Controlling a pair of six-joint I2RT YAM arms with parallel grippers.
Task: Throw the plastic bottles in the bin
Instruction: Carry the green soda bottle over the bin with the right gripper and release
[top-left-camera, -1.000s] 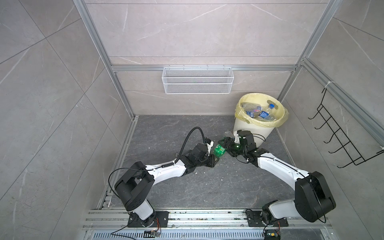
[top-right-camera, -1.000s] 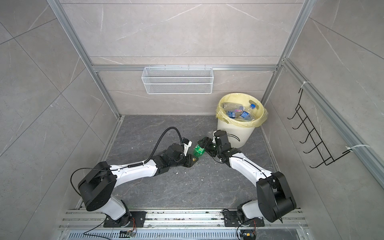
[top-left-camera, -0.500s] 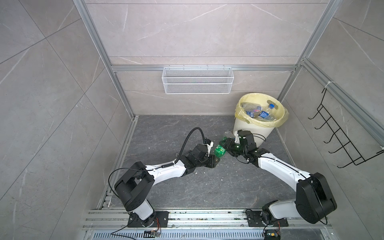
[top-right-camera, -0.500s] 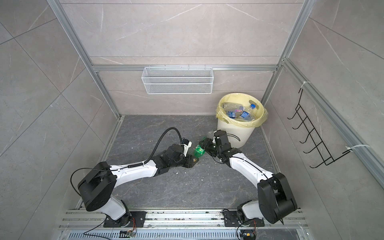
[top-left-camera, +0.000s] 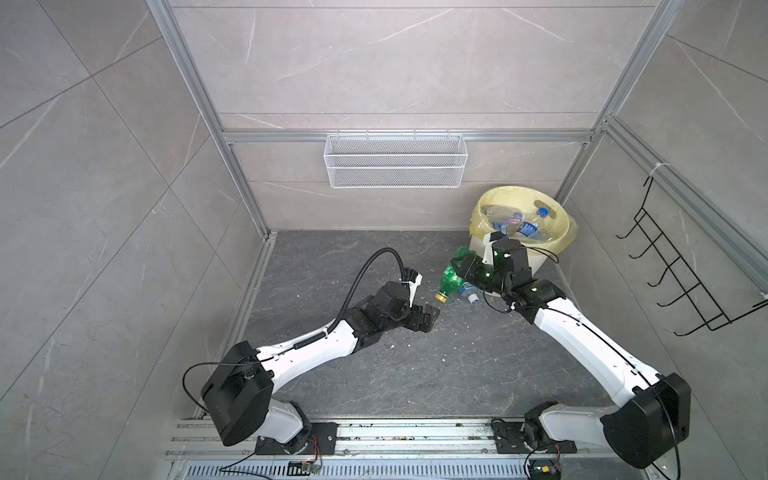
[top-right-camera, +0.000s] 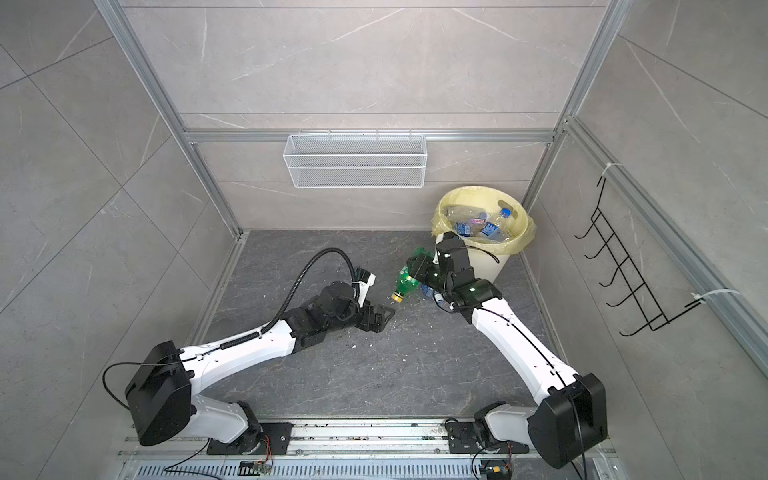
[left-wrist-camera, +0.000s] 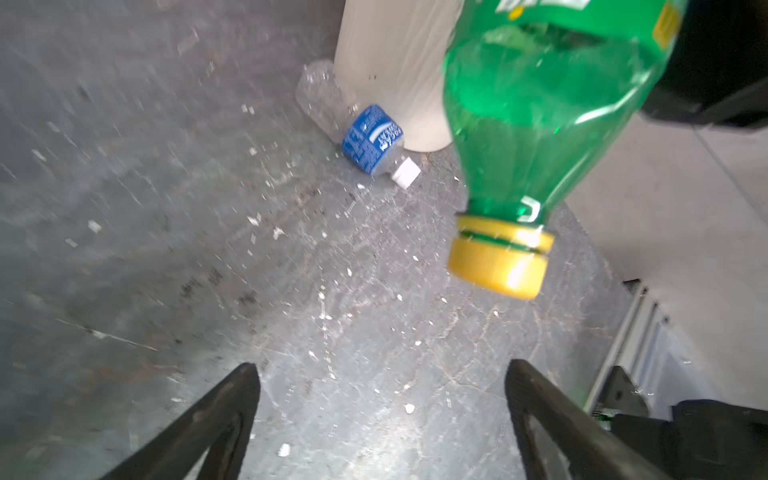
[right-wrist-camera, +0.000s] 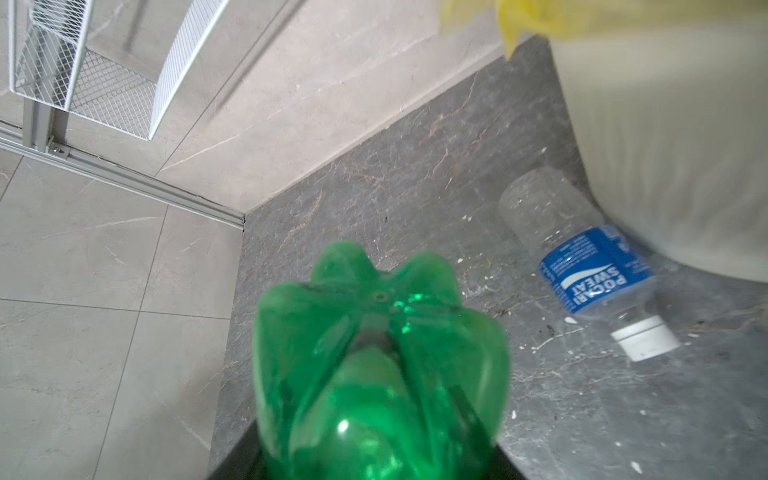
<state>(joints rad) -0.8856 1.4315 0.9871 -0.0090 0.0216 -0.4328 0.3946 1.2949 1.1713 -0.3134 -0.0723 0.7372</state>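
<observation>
Left wrist view shows the left gripper (left-wrist-camera: 382, 368) low over the grey floor (left-wrist-camera: 166, 249), its jaws spread wide with nothing between them. In both top views it sits near the centre. Just beyond it the green bottle (left-wrist-camera: 540, 124) hangs tilted, its yellow cap (left-wrist-camera: 498, 257) pointing down and apart from those jaws. The right gripper (top-left-camera: 464, 268) is clamped around that bottle's body, and the right wrist view looks onto the bottle's base. A clear bottle (right-wrist-camera: 582, 266) with a blue label lies on the floor just beside the bin (top-left-camera: 540, 259). The bin stands at the back right, with more bottles (top-left-camera: 519, 226) lying inside it.
</observation>
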